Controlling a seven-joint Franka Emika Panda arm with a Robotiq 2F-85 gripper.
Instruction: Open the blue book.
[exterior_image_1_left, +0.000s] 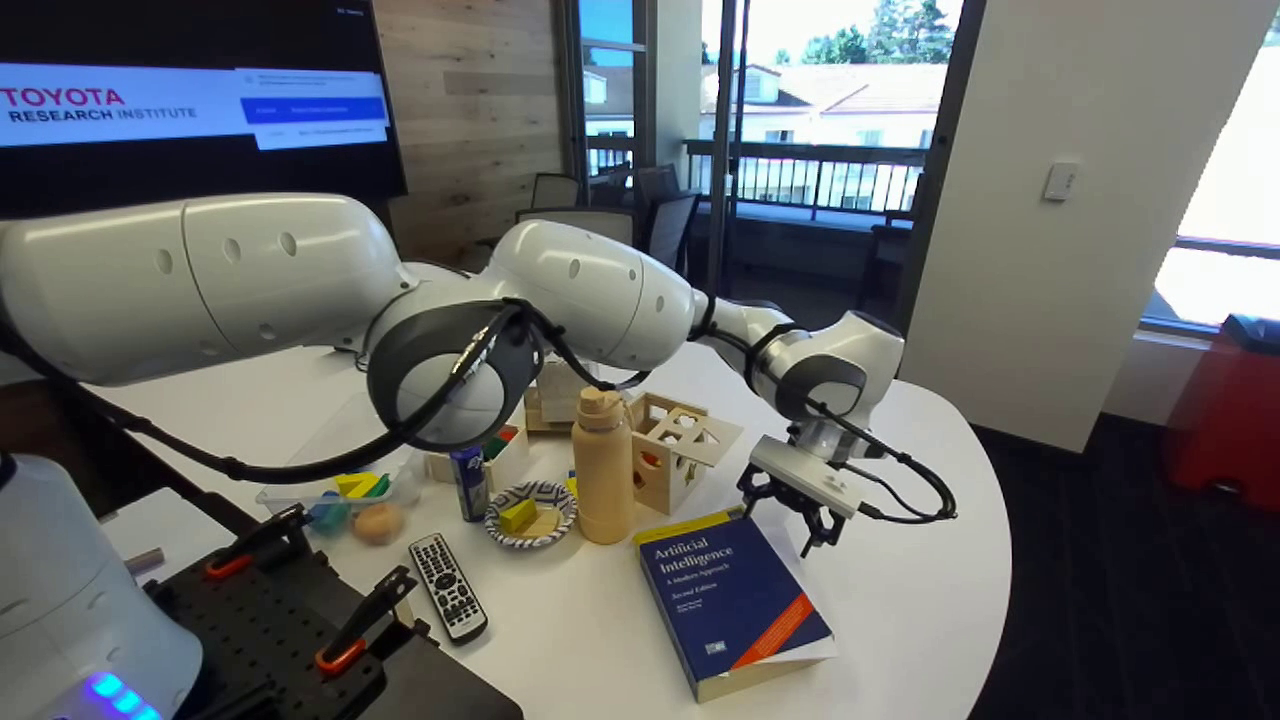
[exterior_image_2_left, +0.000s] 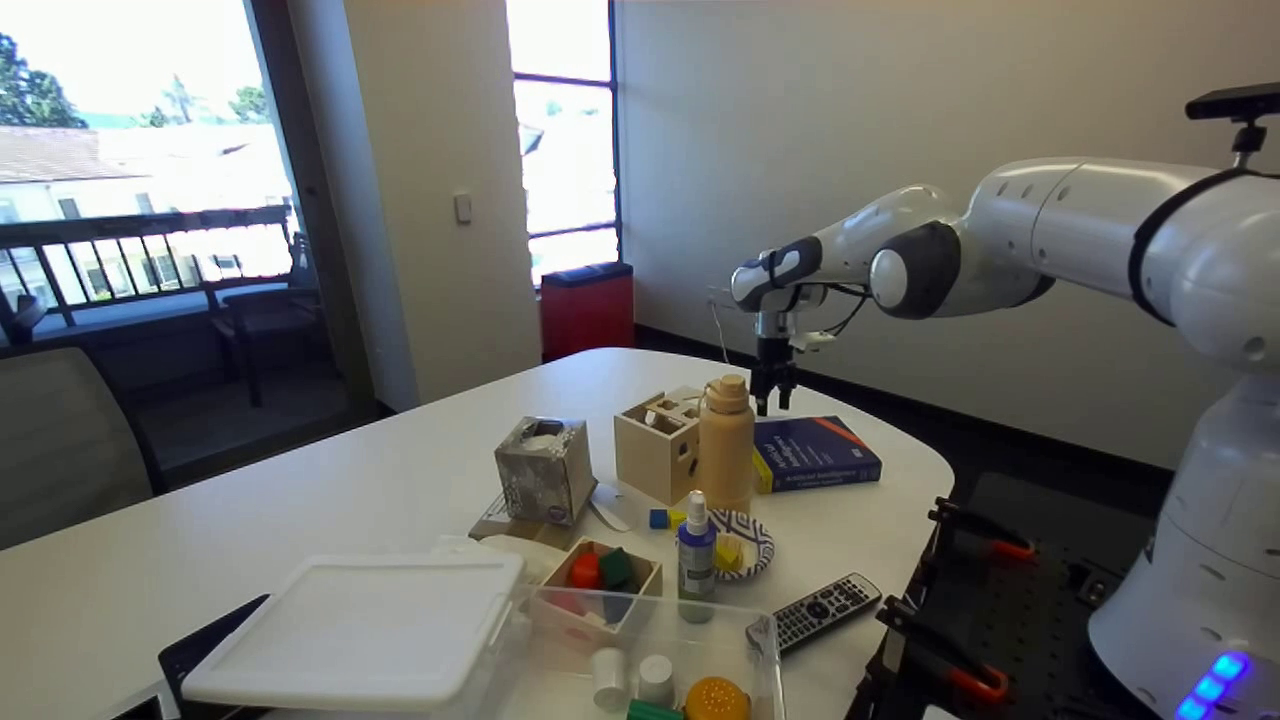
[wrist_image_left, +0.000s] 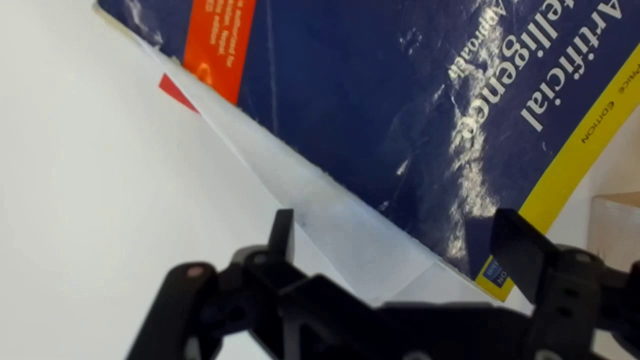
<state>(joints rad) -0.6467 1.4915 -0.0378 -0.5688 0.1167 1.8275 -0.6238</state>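
The blue book (exterior_image_1_left: 725, 590) lies closed and flat on the white table, dark blue with white lettering, a yellow strip and an orange corner band. It also shows in an exterior view (exterior_image_2_left: 812, 448) and, large, in the wrist view (wrist_image_left: 340, 100). My gripper (exterior_image_1_left: 778, 528) is open and empty above the book's long edge, near its yellow-strip corner; it also shows in an exterior view (exterior_image_2_left: 773, 404). In the wrist view, the gripper (wrist_image_left: 396, 216) has one finger over the yellow corner and one beyond the pale pages. Whether a finger touches the cover is unclear.
A tan bottle (exterior_image_1_left: 603, 470) and a wooden shape box (exterior_image_1_left: 668, 470) stand close to the book. A patterned bowl (exterior_image_1_left: 500, 540), a remote control (exterior_image_1_left: 448, 588) and a spray bottle (exterior_image_2_left: 696, 550) are nearer the robot base. A tissue box (exterior_image_2_left: 545, 470) stands farther off.
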